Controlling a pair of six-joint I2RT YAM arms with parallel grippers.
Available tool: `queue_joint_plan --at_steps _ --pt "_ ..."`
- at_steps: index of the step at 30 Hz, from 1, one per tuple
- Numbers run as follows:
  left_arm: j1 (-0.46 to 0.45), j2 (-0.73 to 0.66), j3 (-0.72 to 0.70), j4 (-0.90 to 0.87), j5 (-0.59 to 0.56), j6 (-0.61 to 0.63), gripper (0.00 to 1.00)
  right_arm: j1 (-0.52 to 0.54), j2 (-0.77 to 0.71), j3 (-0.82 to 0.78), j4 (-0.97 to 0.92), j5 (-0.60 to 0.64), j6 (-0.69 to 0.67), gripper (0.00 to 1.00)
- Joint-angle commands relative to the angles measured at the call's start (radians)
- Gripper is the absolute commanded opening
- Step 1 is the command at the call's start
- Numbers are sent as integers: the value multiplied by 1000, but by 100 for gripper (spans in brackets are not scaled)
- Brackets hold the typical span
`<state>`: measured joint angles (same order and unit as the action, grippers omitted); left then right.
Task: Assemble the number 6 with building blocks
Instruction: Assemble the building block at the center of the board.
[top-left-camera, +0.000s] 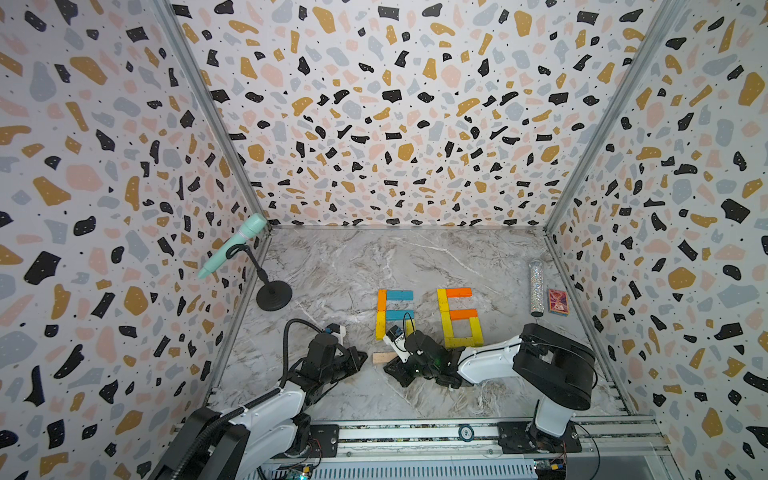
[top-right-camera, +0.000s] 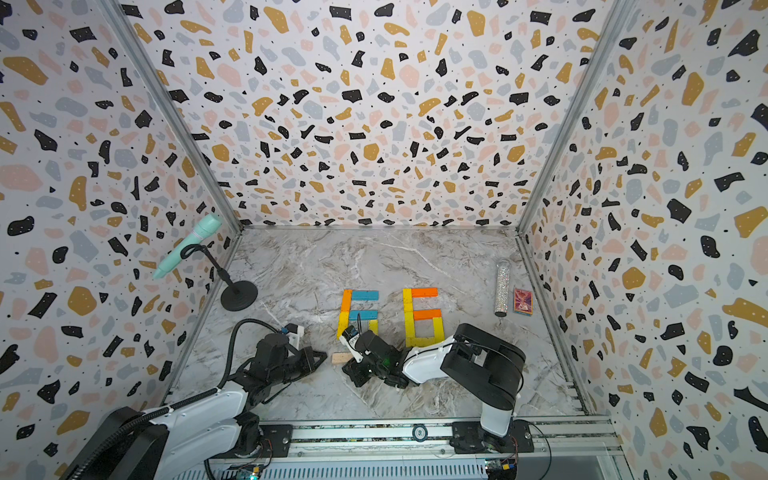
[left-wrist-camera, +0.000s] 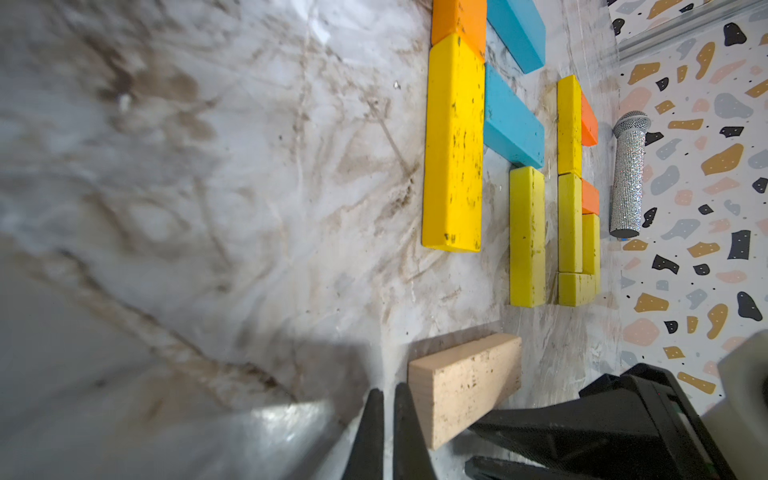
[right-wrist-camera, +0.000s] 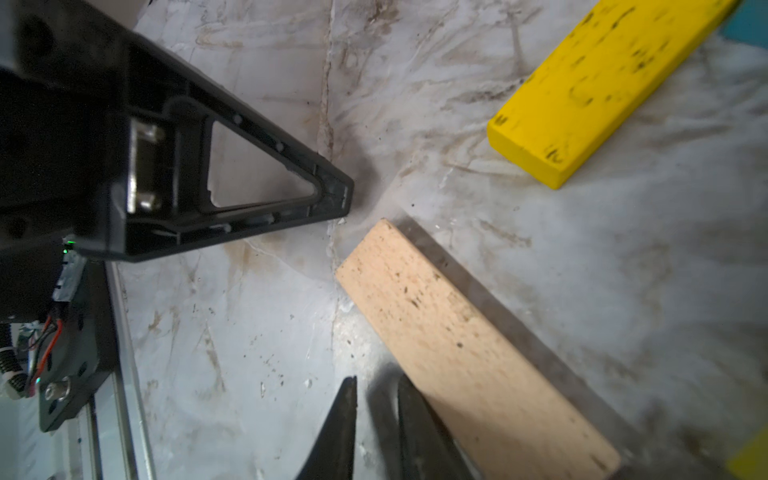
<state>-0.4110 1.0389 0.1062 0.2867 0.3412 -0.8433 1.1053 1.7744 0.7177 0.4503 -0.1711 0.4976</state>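
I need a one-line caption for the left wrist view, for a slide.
Shut left gripper beside the pale plank; beyond it, an unfinished block 6 and a finished one.

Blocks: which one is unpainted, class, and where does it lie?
The plain wood block: bare pale wood, lying alone, nearest the robot. The rest are painted yellow, orange or blue and are grouped farther back.

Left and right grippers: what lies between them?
The pale wooden block lies flat between the left gripper and the right gripper; the left wrist view shows it.
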Motion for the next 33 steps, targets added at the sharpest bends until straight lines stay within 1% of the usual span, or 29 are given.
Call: queue_joint_plan --at_steps 1,10,20,33 --pt "-5 22 22 25 16 35 0 -8 15 15 -35 14 20 21" --pt "-6 53 52 6 6 66 0 -45 19 15 -50 18 10 21" --pt "-6 90 55 18 7 86 0 -50 36 40 -94 29 -29 21" --pt "-5 168 57 109 39 88 0 -66 38 40 -94 40 -24 21"
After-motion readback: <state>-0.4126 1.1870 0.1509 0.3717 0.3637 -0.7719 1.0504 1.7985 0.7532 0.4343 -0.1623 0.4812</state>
